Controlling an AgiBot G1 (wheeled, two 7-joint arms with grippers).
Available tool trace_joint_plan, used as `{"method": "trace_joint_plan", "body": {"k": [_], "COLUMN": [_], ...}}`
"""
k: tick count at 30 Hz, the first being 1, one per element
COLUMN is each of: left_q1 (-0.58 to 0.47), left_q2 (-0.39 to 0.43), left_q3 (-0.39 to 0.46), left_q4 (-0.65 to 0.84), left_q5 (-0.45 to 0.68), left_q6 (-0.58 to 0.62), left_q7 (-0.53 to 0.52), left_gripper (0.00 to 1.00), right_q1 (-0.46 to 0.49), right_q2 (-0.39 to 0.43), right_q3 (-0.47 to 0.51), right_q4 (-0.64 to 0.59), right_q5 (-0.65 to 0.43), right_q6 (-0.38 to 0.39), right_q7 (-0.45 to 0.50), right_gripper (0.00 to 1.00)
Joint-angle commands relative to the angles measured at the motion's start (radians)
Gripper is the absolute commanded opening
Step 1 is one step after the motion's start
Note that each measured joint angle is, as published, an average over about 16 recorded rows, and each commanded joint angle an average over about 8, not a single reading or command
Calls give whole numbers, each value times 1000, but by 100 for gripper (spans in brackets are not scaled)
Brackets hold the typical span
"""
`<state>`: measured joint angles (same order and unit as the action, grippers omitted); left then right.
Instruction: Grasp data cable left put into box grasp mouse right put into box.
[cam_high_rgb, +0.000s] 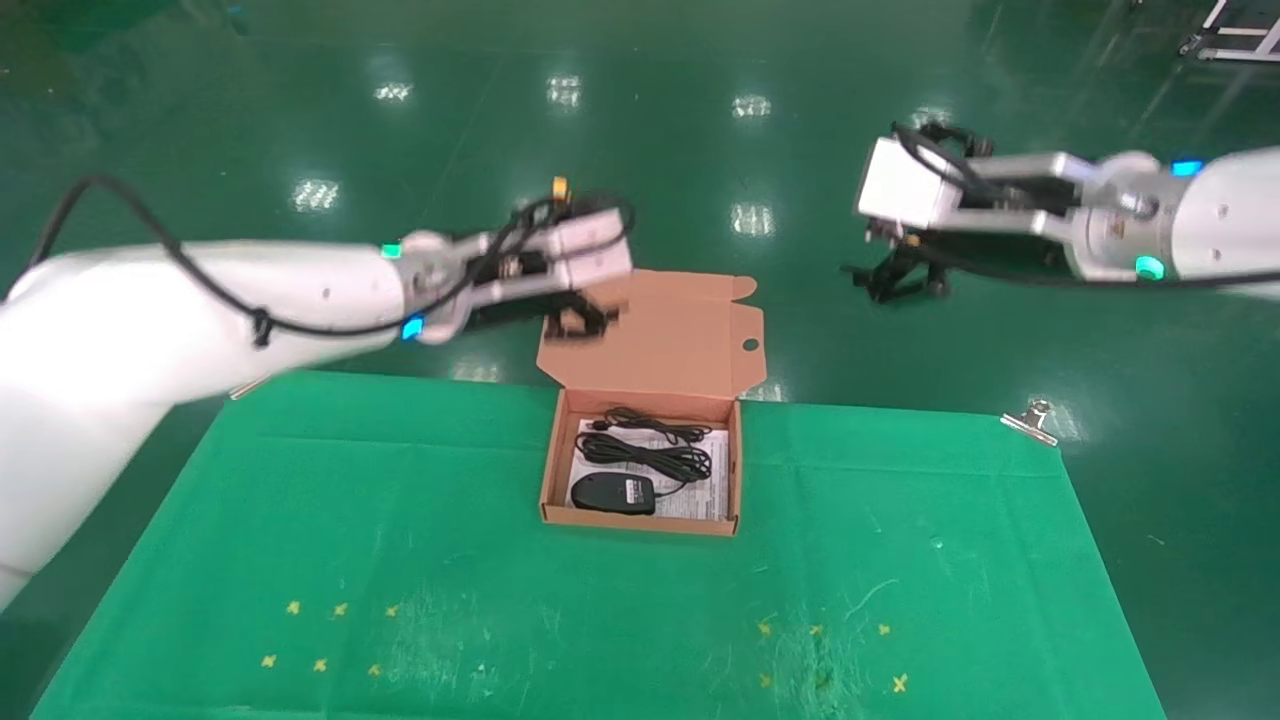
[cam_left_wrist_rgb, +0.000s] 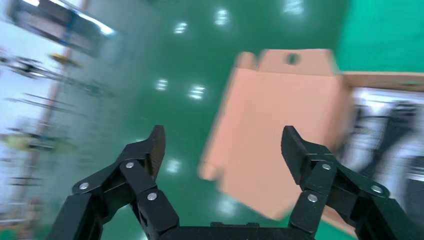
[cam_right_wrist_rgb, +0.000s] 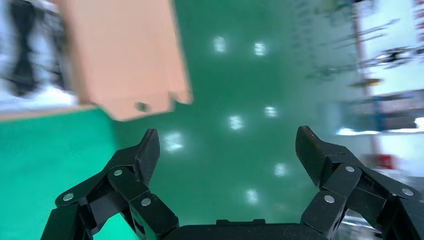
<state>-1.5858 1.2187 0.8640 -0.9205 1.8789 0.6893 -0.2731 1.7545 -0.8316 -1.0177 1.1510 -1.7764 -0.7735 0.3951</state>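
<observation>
The orange-brown cardboard box (cam_high_rgb: 549, 470) sits open at the far middle of the green table, its flap lid (cam_high_rgb: 680, 330) standing up behind it. Inside, on a white printed sheet, lie the black data cable (cam_high_rgb: 645, 455) and the black mouse (cam_high_rgb: 612, 493). My left gripper (cam_high_rgb: 585, 320) is open and empty, in the air at the lid's left edge; the lid (cam_left_wrist_rgb: 280, 130) shows between its fingers in the left wrist view. My right gripper (cam_high_rgb: 900, 272) is open and empty, raised behind the table to the right of the box. The lid (cam_right_wrist_rgb: 120, 55) shows in the right wrist view.
A green cloth (cam_high_rgb: 400, 560) covers the table, held by a metal clip (cam_high_rgb: 1030, 420) at the far right corner. Small yellow marks (cam_high_rgb: 320, 630) dot the near part of the cloth. Shiny green floor (cam_high_rgb: 700, 120) lies beyond the table.
</observation>
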Motion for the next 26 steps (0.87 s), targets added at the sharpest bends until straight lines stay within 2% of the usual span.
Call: {"method": "trace_joint_plan", "body": {"k": [1,23,26], "left_q1": [16,224,238], "left_q2": [-19,-266,-282], "left_q3": [-19,-256,-272], "left_q4": [-12,-159,-169], "left_q5": [-37,-503,-534], "left_q6": [26,353,375], "left_q7": [3,37,40], "left_gripper": [100,100,100], "right_q1": [-20,-290,-308], "right_q2": [6,94,100], "right_q3": [21,314,334], "right_q4": [4,57,60], "right_q5": [29,445,473], "right_q6": [-20,-307,-327], "right_q7": [-6,-88,-94], "right_gripper": [100,100,100]}}
